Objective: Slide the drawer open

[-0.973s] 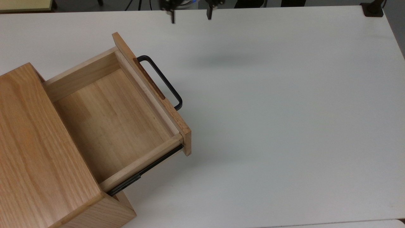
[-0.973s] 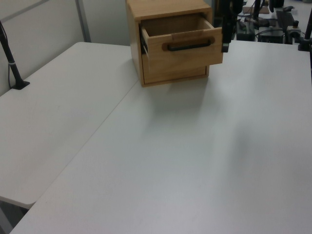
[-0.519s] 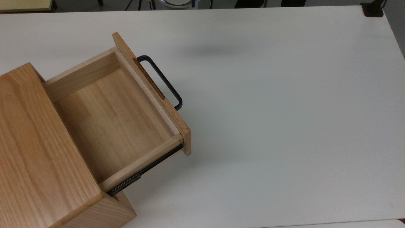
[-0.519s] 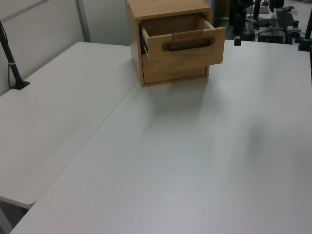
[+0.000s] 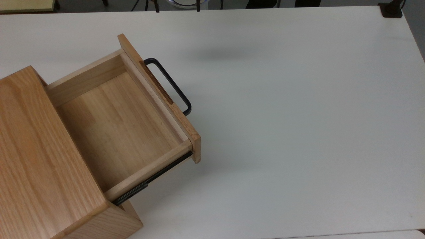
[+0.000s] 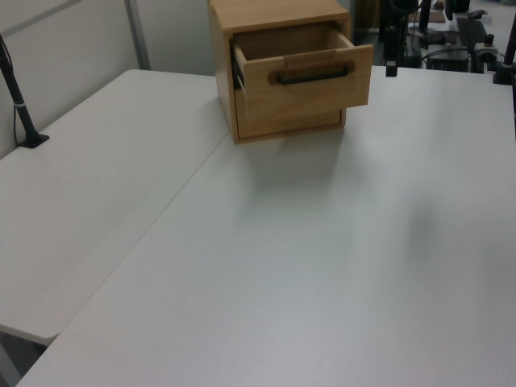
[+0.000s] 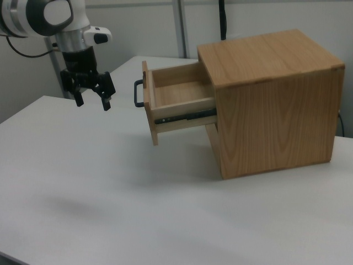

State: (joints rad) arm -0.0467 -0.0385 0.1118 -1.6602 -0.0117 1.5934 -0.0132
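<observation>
The light oak drawer [image 5: 116, 126] stands pulled well out of its cabinet [image 5: 43, 159], its pale inside bare. Its long black bar handle [image 5: 172, 88] faces the open table, and a black side rail [image 5: 152, 176] shows beneath it. In the right view, my gripper [image 7: 92, 103] hangs open above the table, to the right view's left of the handle [image 7: 137, 94] and a short gap clear of it, holding nothing. The left view has one dark finger [image 6: 390, 60] just past the left view's right end of the drawer front [image 6: 310, 85].
The white table [image 5: 282, 132] stretches wide to the top view's right of the drawer. A black clamp mount [image 5: 391, 10] sits at its far corner. A black post [image 6: 20, 105] stands at the left view's left edge. Lab equipment [image 6: 468, 32] lies behind the table.
The gripper has drawn back from the drawer's handle side towards the top view's upper edge, then shifted slightly to the top view's left. The drawer has not moved.
</observation>
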